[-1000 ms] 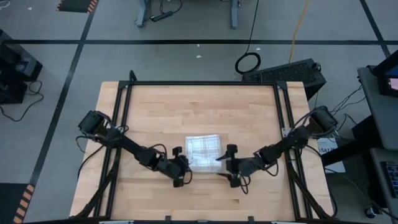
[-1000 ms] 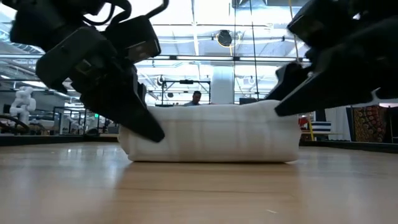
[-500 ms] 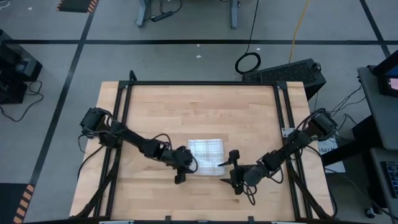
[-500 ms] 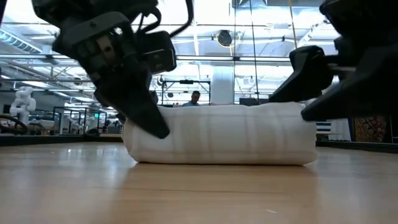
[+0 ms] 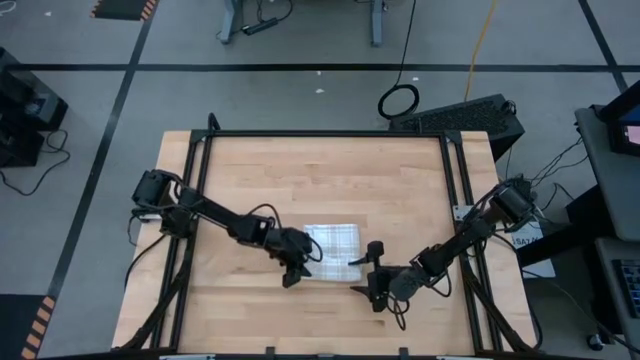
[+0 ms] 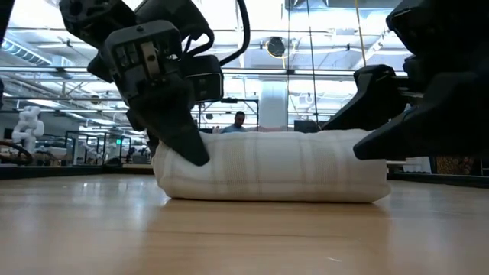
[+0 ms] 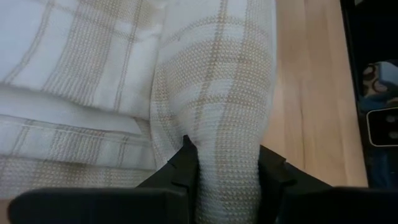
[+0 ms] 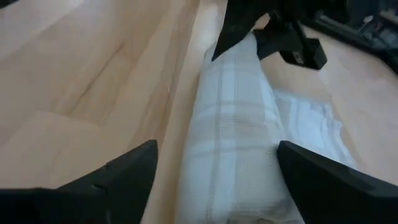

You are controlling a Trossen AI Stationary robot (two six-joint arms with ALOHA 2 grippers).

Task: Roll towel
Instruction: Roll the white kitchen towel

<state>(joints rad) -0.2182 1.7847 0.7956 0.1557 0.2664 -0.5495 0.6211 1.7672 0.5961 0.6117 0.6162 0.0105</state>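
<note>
White towel (image 5: 333, 242) with tan plaid lines, light wood table (image 5: 300, 170), black fingers (image 7: 180, 168)

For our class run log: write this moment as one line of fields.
task: roll towel | towel: partly rolled on table | left hand: shut on roll's end | right hand: open, straddling other end

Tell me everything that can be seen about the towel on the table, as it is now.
The towel is a thin white woven cloth with a grey-tan plaid grid. It lies on the wooden table, partly rolled: a thick roll at its near edge, a flat part behind it. The left gripper is shut on one end of the roll. The right gripper stands open around the other end, its fingers apart from the cloth.
</note>
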